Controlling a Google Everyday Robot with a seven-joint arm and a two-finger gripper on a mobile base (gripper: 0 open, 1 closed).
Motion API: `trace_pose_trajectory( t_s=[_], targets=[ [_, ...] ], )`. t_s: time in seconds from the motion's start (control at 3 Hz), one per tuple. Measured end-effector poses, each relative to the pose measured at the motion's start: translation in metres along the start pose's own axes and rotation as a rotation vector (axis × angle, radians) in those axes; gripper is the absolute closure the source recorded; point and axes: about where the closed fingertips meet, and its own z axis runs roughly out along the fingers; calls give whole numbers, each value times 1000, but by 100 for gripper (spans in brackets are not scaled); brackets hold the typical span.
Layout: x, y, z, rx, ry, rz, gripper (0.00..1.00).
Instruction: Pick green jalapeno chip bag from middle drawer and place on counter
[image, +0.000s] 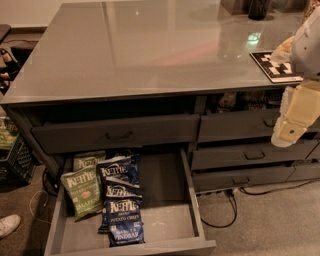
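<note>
The green jalapeno chip bag (82, 193) lies face up at the left of the open middle drawer (165, 220), its light-green front and white logo showing. A duller green bag (89, 160) lies behind it, and dark blue bags (122, 200) lie to its right. The grey glossy counter (140, 50) spans the top of the view. My gripper (288, 131), cream-coloured, hangs at the far right in front of the right-hand drawers, well away from the bag and higher than the open drawer.
A black-and-white tag card (276, 66) lies on the counter's right side and a dark object (258, 8) stands at its back edge. A closed drawer (117, 134) sits above the open one. Narrower drawers (252, 156) are on the right. A cable (228, 206), a crate (14, 156) and a shoe (7, 225) are on the floor.
</note>
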Motion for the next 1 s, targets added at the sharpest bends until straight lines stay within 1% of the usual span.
trace_pose_trajectory(
  t_s=[0.33,0.67,1.0],
  targets=[
    [0,0,0,0,0,0,0],
    [-4,16,16,-13,-6,8,0],
    [-9,39,50,-20,3,25,0]
  ],
)
